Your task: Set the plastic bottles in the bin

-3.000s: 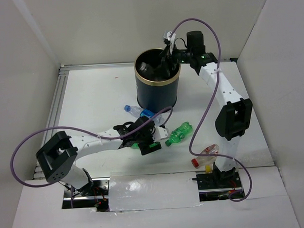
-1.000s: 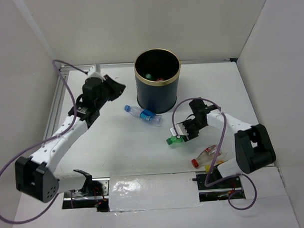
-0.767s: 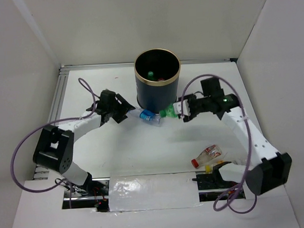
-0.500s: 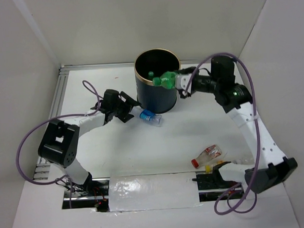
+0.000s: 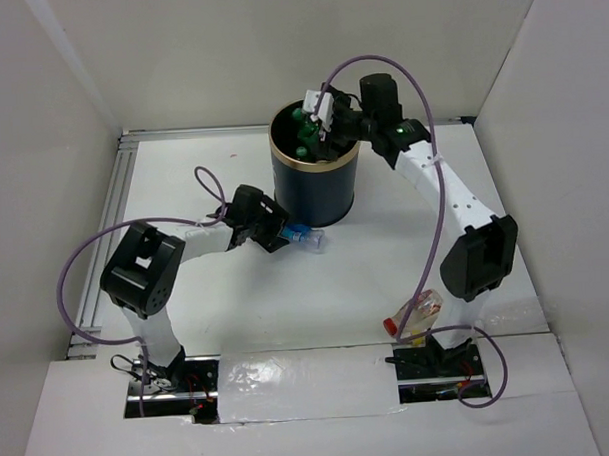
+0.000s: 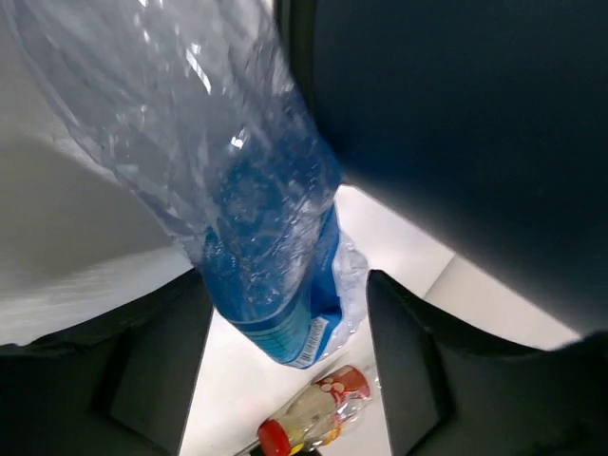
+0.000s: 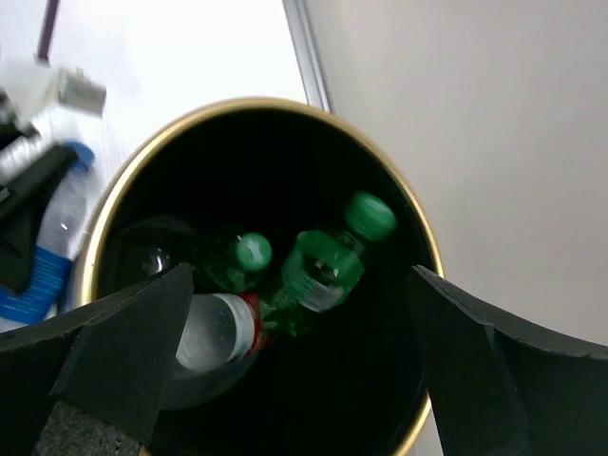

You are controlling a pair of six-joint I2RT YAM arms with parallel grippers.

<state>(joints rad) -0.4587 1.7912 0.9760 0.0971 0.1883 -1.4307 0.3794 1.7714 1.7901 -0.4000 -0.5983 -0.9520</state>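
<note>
The dark bin [image 5: 316, 188] with a gold rim stands at the back middle. My right gripper [image 5: 319, 125] hovers over its mouth, open and empty [image 7: 302, 332]. Below it a green bottle [image 7: 328, 261] lies tilted inside the bin, apart from the fingers, beside a second green bottle [image 7: 249, 256] and a clear red-labelled bottle [image 7: 214, 332]. My left gripper [image 5: 272, 227] is low on the table at the bin's left foot, open, with its fingers either side of a clear blue-labelled bottle [image 5: 303, 236] [image 6: 271, 275]. A clear red-capped bottle [image 5: 413, 312] lies near the right arm's base.
The bin wall [image 6: 456, 133] rises right beside my left gripper. The red-capped bottle also shows beyond it in the left wrist view [image 6: 313, 423]. White walls close the table at the back and on both sides. A purple cable loops over each arm.
My right gripper carried the green bottle from the table up over the bin and let it go. My left gripper swung in to the blue-labelled bottle by the bin.
</note>
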